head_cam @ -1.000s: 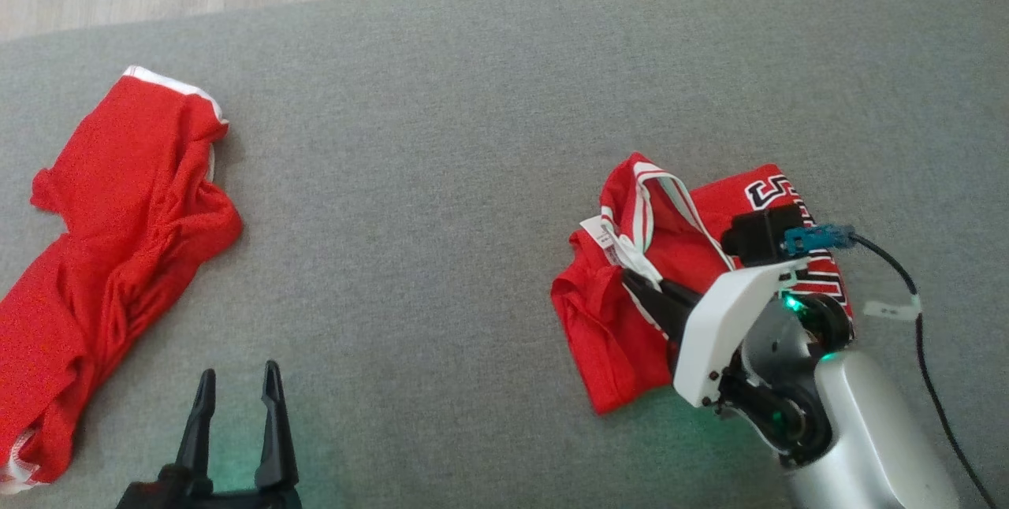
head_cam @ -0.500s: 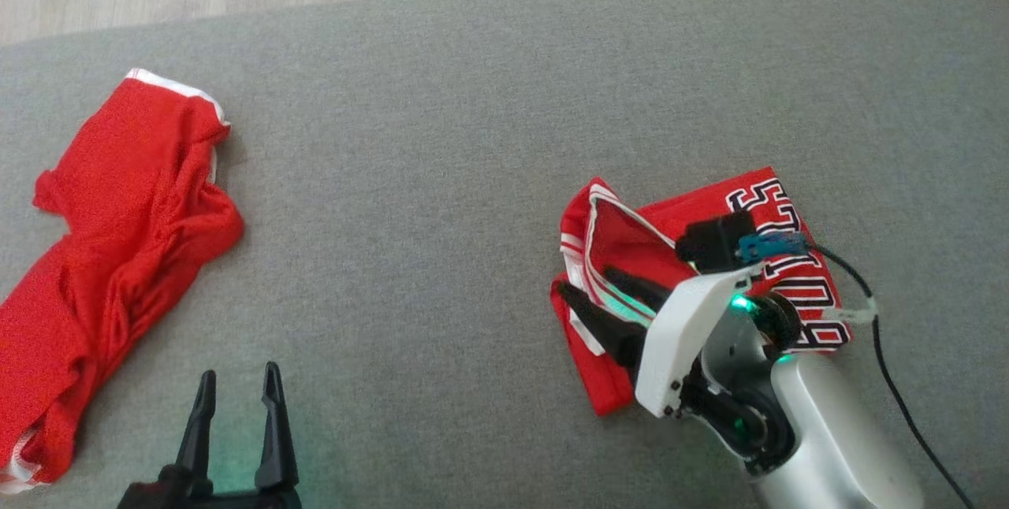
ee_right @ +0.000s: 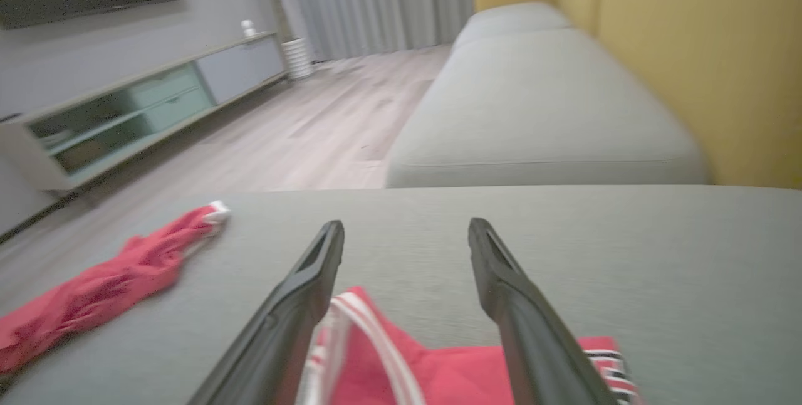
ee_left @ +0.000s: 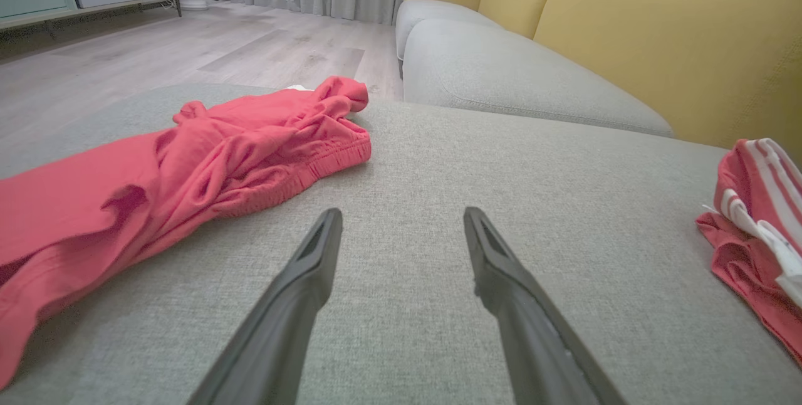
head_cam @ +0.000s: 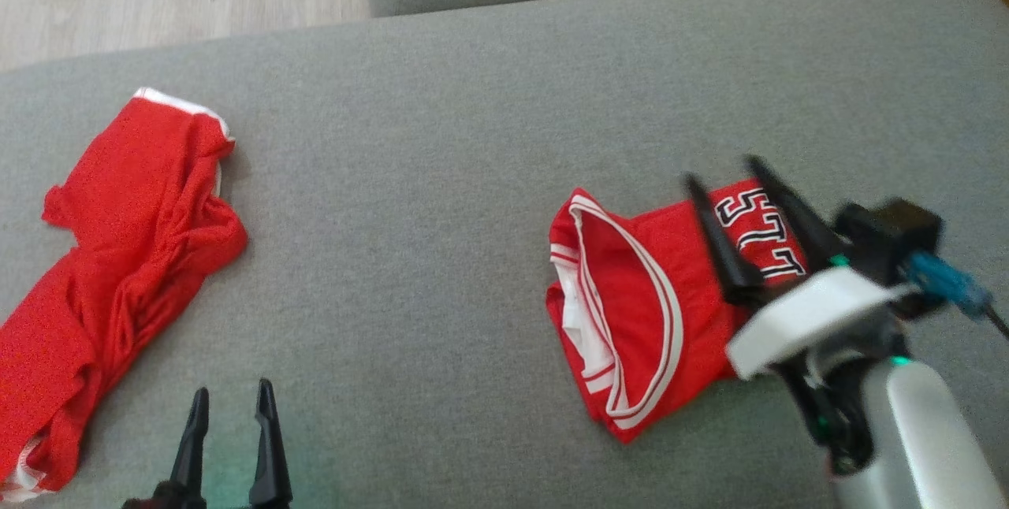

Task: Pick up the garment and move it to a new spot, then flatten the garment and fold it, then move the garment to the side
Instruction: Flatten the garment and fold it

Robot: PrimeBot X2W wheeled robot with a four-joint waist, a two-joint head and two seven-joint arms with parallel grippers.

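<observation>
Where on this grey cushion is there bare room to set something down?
The wide middle of the cushion, between the crumpled red garment and the folded jersey, is bare; so is the far strip behind both. Crowded: the right, where the right gripper hangs over the jersey.

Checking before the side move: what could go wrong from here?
1. The right hand hangs open over the folded jersey; pinching only the top layer at its loose striped edge could pull the fold apart.
2. A crumpled red garment lies on the left of the cushion; moving the jersey there could tangle them.
</observation>
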